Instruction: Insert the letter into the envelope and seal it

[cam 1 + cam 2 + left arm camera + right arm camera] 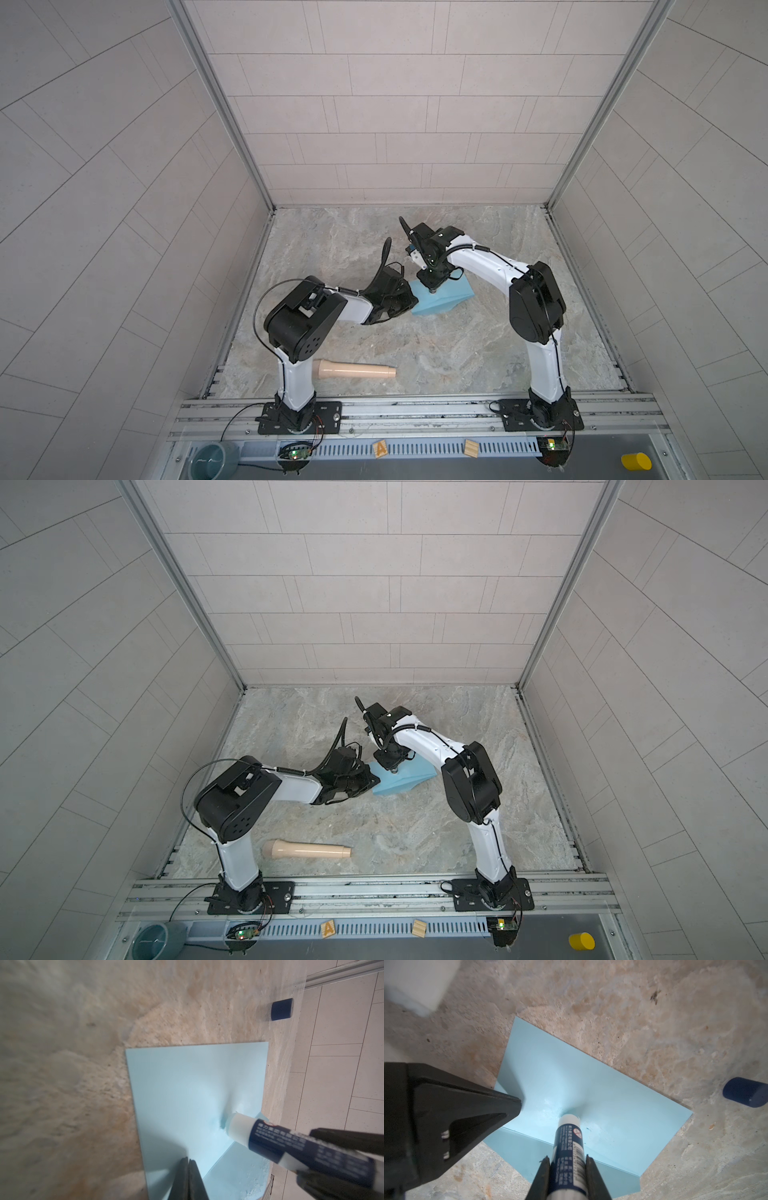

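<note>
I am counting one envelope [612,1105], one glue stick [569,1147], one dark blue cap [745,1092], one long tan thing [353,370], two wooden blocks [380,449] [471,449], one yellow peg [636,461] and one bowl [214,459]. I am also seeing two hands.

The right gripper [566,1159] is squeezing the glue stick between its two fingers, just a little way apart. The white end of the stick is pushing down on the envelope right in front of this hand, just beside the fold line. The paper is dimpling around it.

The left gripper [188,1160] is clenched tight, with its fingers pressed together and nothing between them. Its tips are resting on the envelope at the end closest to it.

The envelope is lying on the stone table [457,353], right under both hands in both top views [399,781]. It is looking light blue and long, with its flap folded out open toward the right hand. White smears are showing on the paper near the stick.

The cap is lying on its side past the far corner of the envelope from the left hand, not touching it. The tan thing is lying much nearer to me than both hands.
</note>
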Robot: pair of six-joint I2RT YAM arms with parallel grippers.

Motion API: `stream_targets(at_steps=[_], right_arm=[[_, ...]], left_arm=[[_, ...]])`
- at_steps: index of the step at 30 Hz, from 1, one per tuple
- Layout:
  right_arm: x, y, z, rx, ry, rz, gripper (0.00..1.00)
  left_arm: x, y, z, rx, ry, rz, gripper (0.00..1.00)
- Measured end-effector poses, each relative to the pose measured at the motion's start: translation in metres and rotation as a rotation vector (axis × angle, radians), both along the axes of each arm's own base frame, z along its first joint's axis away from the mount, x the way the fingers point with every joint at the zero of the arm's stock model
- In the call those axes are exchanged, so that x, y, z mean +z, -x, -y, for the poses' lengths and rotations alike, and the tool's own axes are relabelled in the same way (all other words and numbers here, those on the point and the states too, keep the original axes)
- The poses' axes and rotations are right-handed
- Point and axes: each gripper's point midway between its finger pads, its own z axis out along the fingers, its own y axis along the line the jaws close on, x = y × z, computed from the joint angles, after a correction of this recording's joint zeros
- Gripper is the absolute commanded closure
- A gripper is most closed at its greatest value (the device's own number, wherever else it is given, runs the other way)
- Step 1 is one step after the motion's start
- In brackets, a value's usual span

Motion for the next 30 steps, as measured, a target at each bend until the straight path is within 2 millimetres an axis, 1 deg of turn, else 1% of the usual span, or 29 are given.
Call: stream_targets(at_steps=[4, 11, 25, 30], right_arm=[[-0.006, 0.000, 0.004, -0.002, 0.025, -0.005, 1.00], [-0.007, -0.003, 0.010, -0.012, 0.036, 0.000, 1.00], [-0.009, -0.011, 0.056, -0.097, 0.063, -0.004, 1.00], [-0.008, -0.014, 0.065, -0.121, 0.062, -0.004, 1.00]], left_arm=[[0.000, 0.000, 0.000, 0.000, 0.000, 0.000, 0.95], [0.000, 0.000, 0.000, 0.002, 0.002, -0.002, 0.95], [0.000, 0.000, 0.000, 0.005, 0.005, -0.003, 0.95], [0.000, 0.000, 0.000, 0.007, 0.008, -0.004, 0.96]])
